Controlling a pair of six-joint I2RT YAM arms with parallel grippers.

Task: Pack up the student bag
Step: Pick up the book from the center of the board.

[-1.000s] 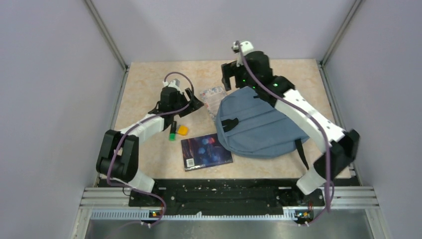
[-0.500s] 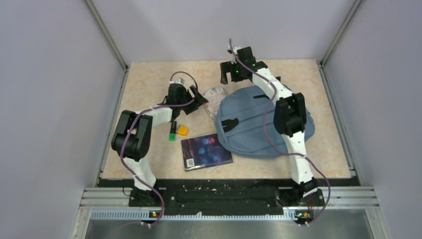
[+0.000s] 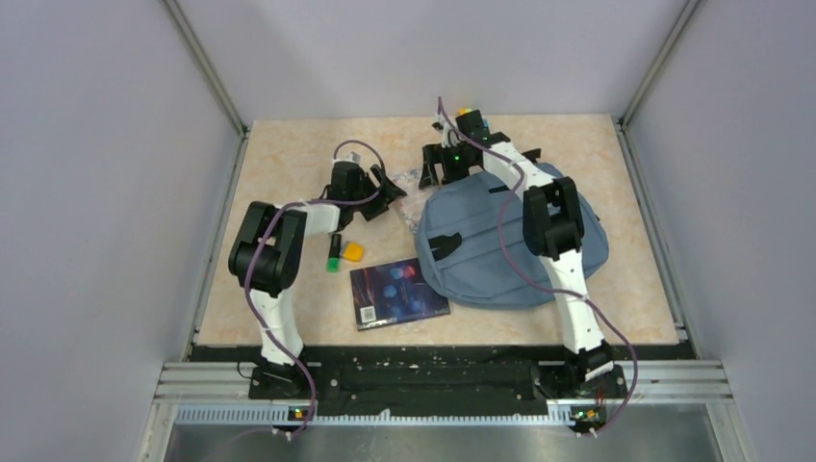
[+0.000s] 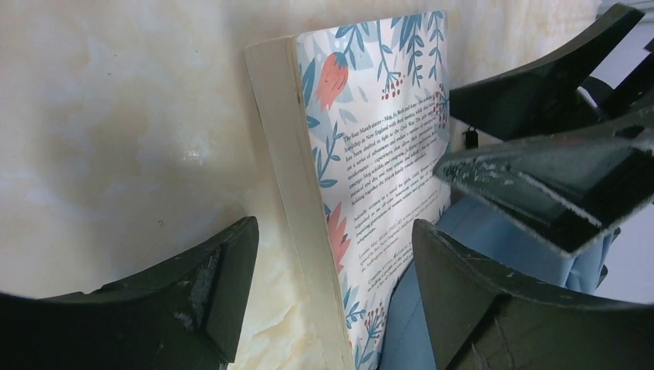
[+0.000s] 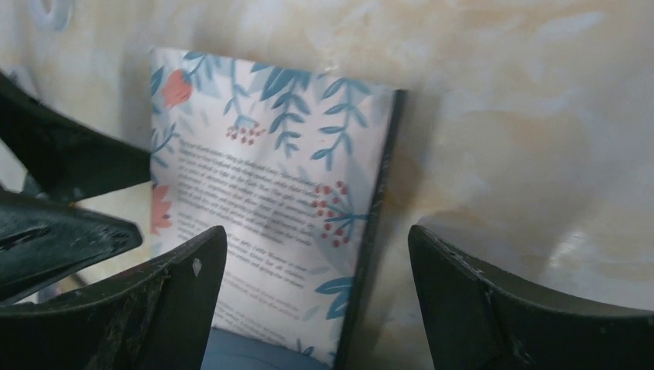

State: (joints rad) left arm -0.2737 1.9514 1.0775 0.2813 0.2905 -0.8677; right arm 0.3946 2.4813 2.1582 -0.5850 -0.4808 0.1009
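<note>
The grey-blue student bag [image 3: 510, 241] lies flat on the table at centre right. A floral paperback [image 3: 412, 181] lies at its upper left corner, one end tucked against the bag's fabric [image 4: 493, 239]. My left gripper [image 3: 383, 197] is open and straddles the floral paperback's [image 4: 378, 154] page-edge side; its midpoint [image 4: 335, 285] sits over that edge. My right gripper [image 3: 445, 173] is open too, low over the same paperback [image 5: 270, 177] from the far side. Its midpoint [image 5: 316, 293] is just inside the dark spine, with bag fabric [image 5: 254, 351] below. Neither gripper touches the paperback.
A dark-covered book [image 3: 397, 294] lies left of the bag. A green marker [image 3: 333, 255] and a small orange object [image 3: 354, 252] sit left of it. Grey walls close in the table on three sides.
My right gripper came down and left from above the bag's top to the floral paperback, its jaws narrowing slightly. The left arm's elbow folded in while its gripper stayed by the paperback.
</note>
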